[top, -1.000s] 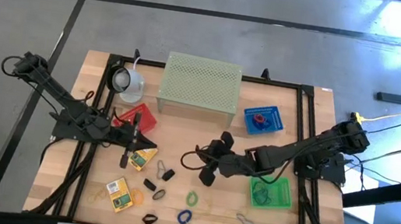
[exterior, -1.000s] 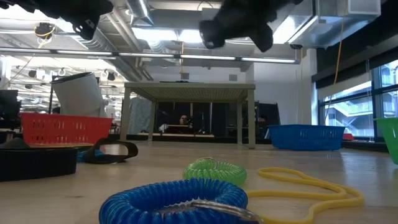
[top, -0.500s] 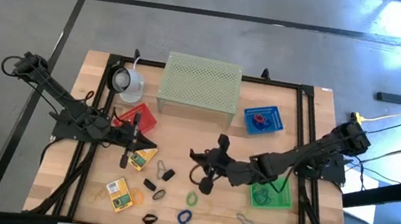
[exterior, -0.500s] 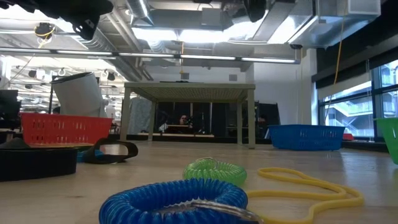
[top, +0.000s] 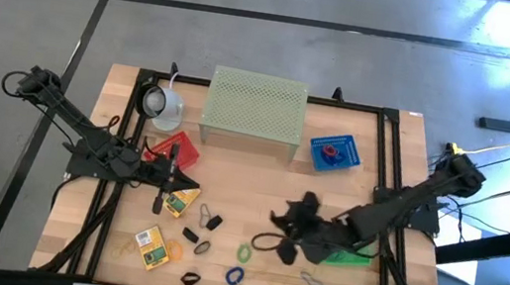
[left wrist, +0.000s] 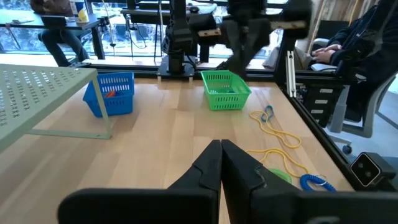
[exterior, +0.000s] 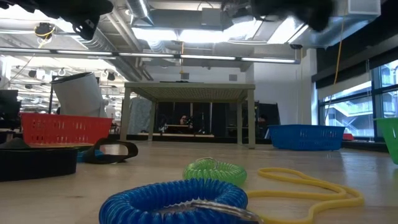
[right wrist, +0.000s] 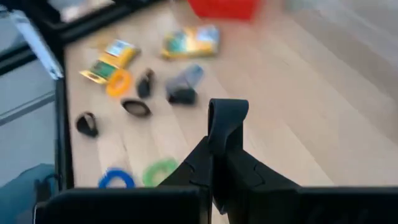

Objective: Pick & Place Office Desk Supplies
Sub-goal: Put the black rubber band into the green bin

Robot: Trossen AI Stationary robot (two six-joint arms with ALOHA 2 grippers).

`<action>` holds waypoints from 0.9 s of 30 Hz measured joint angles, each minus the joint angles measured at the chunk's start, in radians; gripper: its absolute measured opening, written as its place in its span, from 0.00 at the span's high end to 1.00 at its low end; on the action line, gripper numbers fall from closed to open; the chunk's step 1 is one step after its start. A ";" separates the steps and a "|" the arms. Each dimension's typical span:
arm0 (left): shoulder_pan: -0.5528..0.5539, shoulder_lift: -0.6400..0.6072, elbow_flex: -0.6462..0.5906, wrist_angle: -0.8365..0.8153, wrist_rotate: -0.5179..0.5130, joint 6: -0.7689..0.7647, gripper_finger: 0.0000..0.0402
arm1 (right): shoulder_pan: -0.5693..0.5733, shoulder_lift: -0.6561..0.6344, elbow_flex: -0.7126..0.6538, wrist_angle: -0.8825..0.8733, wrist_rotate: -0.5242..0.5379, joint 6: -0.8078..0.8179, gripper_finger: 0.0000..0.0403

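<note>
Coils: green loop (top: 245, 252) judged light, springy, best pinched across its rim; right gripper (right wrist: 219, 163) seen closed on a black band.

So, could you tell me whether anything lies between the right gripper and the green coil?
Nothing visible does: the right gripper is above bare wood just beside the green coil, fingers shut on a black band.

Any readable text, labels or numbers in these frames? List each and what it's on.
No text can be read anywhere.
Yellow packets: printed, but too small in the high view and blurred in the right wrist view.
Red, blue and green baskets: no labels show.
</note>
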 joint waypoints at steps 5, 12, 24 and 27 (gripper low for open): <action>0.000 0.000 0.000 0.000 0.000 0.000 0.99 | 0.054 -0.070 0.001 -0.282 -0.065 0.259 0.95; 0.000 0.000 0.000 0.000 0.000 0.000 0.99 | 0.117 -0.059 0.001 -0.599 -0.245 0.600 0.95; 0.000 0.000 0.000 0.000 0.000 0.000 0.99 | 0.164 -0.023 0.001 -0.768 -0.371 0.917 0.95; 0.000 0.000 0.000 0.000 0.000 0.000 0.99 | 0.185 0.015 0.000 -0.768 -0.389 0.947 0.95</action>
